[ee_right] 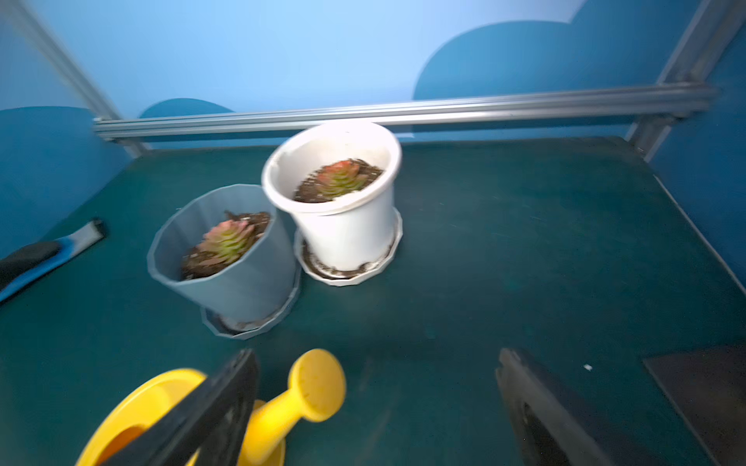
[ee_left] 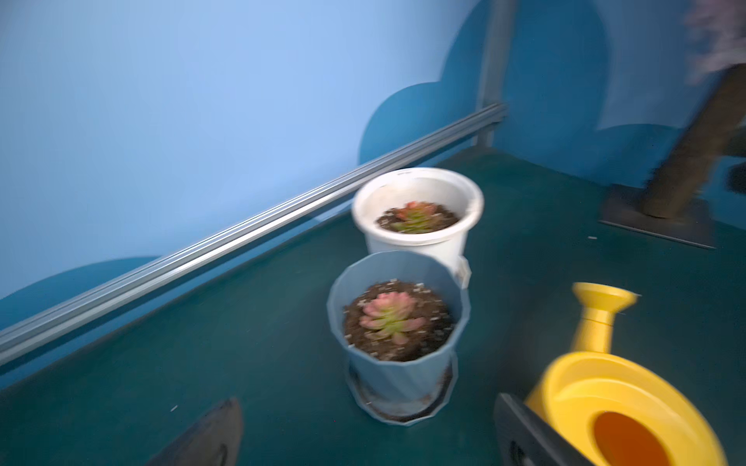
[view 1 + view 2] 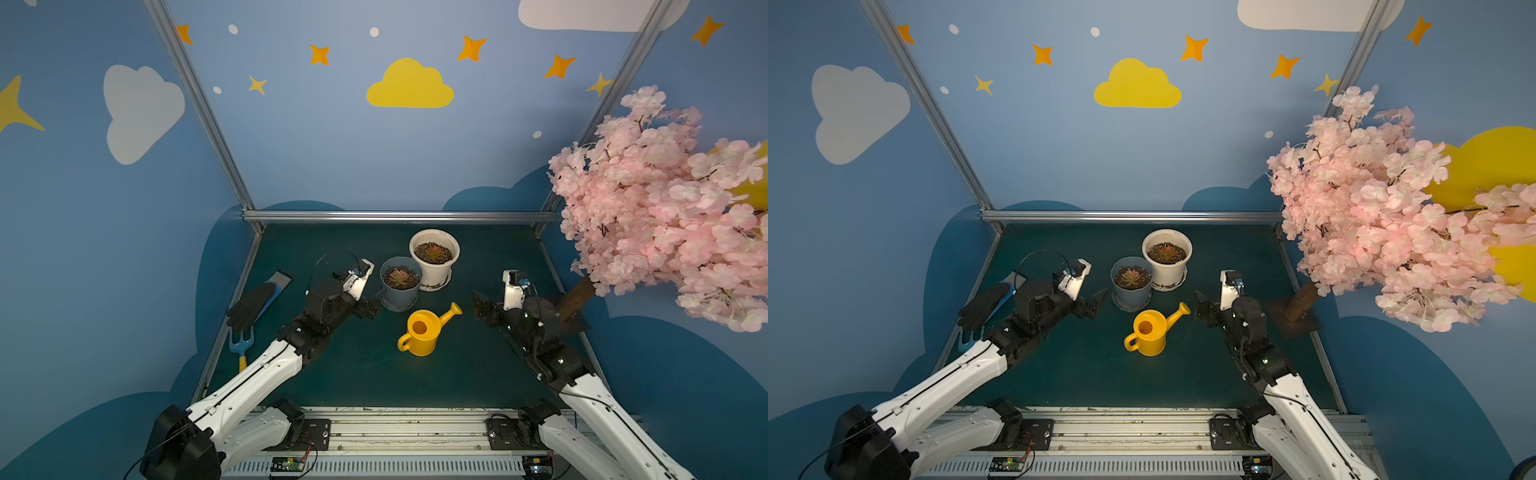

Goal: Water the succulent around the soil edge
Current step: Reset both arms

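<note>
While both arms hover low over the desk (image 3: 365,374), I see the left jaws wide open and empty, just left of the grey-blue pot (image 3: 395,297). The right jaws are open too, near the spout of the yellow watering can (image 3: 422,332) but clear of it. The can stands upright mid-desk, just in front of that pot. One succulent (image 3: 400,277) sits in its soil. A second succulent (image 3: 434,252) grows in the white pot (image 3: 436,272) close behind, toward the far edge.

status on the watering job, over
Left gripper open, empty. Right gripper open, empty. Watering can upright on the table, not picked up. Blue pot and white pot behind it, nothing between.
</note>
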You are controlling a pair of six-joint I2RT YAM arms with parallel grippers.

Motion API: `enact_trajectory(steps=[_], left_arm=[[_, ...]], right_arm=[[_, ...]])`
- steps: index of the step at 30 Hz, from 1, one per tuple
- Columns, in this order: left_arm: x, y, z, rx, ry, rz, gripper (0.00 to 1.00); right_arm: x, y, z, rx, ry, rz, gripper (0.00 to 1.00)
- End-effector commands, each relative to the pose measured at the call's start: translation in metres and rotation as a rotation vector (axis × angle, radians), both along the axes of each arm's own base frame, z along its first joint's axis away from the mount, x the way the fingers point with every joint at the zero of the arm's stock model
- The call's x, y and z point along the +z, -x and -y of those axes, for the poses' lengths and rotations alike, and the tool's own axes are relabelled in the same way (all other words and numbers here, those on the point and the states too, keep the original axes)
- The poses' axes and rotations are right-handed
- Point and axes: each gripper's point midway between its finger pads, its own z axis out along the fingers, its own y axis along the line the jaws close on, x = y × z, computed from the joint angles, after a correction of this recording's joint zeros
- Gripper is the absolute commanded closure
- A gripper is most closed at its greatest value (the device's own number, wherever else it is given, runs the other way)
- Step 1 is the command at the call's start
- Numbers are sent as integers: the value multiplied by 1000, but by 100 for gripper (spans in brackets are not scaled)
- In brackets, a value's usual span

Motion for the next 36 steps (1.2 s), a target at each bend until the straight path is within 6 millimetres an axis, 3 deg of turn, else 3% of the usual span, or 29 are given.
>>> enact_trajectory(steps=[1,5,9,11,13,21,27,30,36], left_arm=[[-7,-24,-55,193,41,3,0],[-34,-46,-128,425,107,-6,0],[-71,-58,-161,537,83,-16,0],[-89,-65,-162,537,73,-19,0],[-93,-69,-158,518,65,-25,0],[-120,-51,-157,503,21,-90,0],[-151,-64,-144,424,8,-120,0],[-156,-58,-138,384,26,-77,0],[-160,-58,-135,371,15,-100,0]], right_arm=[[-19,-24,33,-96,-34,-78,2],[-33,-48,79,-240,-90,-90,2],[-53,-49,115,-372,-85,-120,2],[-64,-47,126,-428,-74,-125,2],[-73,-46,132,-452,-53,-144,2],[-99,-45,144,-458,38,-194,2],[-108,-64,134,-361,79,-142,2],[-111,-68,131,-342,63,-72,2],[-121,-82,94,-169,72,-78,2]])
